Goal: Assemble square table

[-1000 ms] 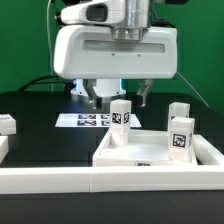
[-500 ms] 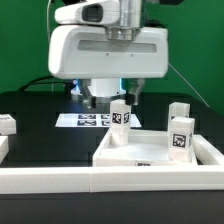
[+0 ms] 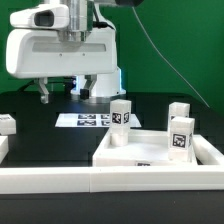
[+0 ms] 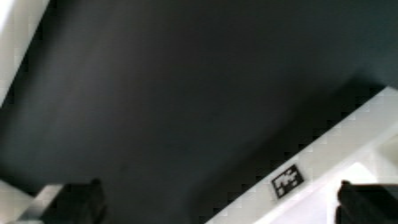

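The white square table top (image 3: 150,152) lies on the black table at the exterior view's right, rim up. Three white tagged legs stand upright on it: one at its far left corner (image 3: 121,113), one at the far right (image 3: 178,112), one nearer on the right (image 3: 181,136). Another tagged leg (image 3: 7,124) lies at the far left edge. My gripper (image 3: 70,94) hangs open and empty over the black surface, left of the top. In the wrist view my fingertips (image 4: 71,202) frame dark table, with a white tagged part (image 4: 290,182) between them that I cannot tell apart.
The marker board (image 3: 88,120) lies flat behind the top, under the gripper's right side. A long white rail (image 3: 70,181) runs along the front edge of the black surface. A green backdrop and a cable stand behind.
The gripper has swung toward the exterior view's left, from above the far left leg to over the bare black surface. It stays open. The parts have not moved.
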You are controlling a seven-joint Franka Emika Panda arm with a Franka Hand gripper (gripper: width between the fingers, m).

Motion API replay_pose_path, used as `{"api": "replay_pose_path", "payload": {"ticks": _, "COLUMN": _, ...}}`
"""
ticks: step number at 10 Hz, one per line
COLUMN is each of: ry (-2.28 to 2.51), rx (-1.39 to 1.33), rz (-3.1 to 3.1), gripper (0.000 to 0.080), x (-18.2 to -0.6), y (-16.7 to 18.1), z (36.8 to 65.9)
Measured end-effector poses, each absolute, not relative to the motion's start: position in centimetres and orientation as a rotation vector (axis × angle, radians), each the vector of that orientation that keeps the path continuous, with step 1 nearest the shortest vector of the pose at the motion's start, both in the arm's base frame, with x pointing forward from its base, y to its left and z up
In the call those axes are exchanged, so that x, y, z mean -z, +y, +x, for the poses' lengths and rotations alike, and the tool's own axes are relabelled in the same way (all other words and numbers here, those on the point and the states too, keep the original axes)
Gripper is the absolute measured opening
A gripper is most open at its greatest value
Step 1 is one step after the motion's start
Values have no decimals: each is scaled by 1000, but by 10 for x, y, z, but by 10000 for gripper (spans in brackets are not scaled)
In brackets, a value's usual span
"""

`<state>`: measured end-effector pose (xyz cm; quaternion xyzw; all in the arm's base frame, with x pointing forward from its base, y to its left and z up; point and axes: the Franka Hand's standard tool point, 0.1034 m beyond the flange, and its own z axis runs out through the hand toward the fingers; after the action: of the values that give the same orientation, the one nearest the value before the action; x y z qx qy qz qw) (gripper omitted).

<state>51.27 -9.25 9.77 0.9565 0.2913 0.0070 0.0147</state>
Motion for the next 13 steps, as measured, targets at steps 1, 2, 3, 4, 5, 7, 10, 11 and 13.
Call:
{"api": "replay_pose_path", "payload": {"ticks": 1, "ry": 900, "rx": -14, "rz": 2984, "gripper": 649, "x": -97, "y": -93, "z": 506}}
{"api": "replay_pose_path", "payload": {"ticks": 2, "ry": 899, "rx": -9, "rz": 2986, "gripper": 649, "x": -95, "y": -93, "z": 503}}
{"api": "replay_pose_path", "payload": {"ticks": 3, "ry": 913, "rx": -9, "rz": 2978, "gripper": 649, "x": -93, "y": -97, "z": 497}}
{"api": "replay_pose_path", "payload": {"ticks": 4, "ry": 902, "rx": -1, "rz": 2969, "gripper": 649, "x": -85, "y": -113, "z": 480}}
{"api": "replay_pose_path", "payload": {"ticks": 5, "ry": 884, "rx": 23, "rz": 2971, "gripper": 649, "x": -76, "y": -127, "z": 462}}
{"api": "replay_pose_path", "payload": {"ticks": 7, "ry": 871, "rx": 30, "rz": 2964, "gripper": 649, "x": -67, "y": -145, "z": 444}}
{"api": "replay_pose_path", "payload": {"ticks": 10, "ry": 861, "rx": 53, "rz": 2978, "gripper": 649, "x": -63, "y": -146, "z": 429}}
{"api": "replay_pose_path", "payload": {"ticks": 11, "ry": 856, "rx": 63, "rz": 2983, "gripper": 649, "x": -61, "y": -146, "z": 422}}
{"api": "replay_pose_path", "payload": {"ticks": 13, "ry": 862, "rx": 80, "rz": 2986, "gripper": 649, "x": -58, "y": -149, "z": 412}}
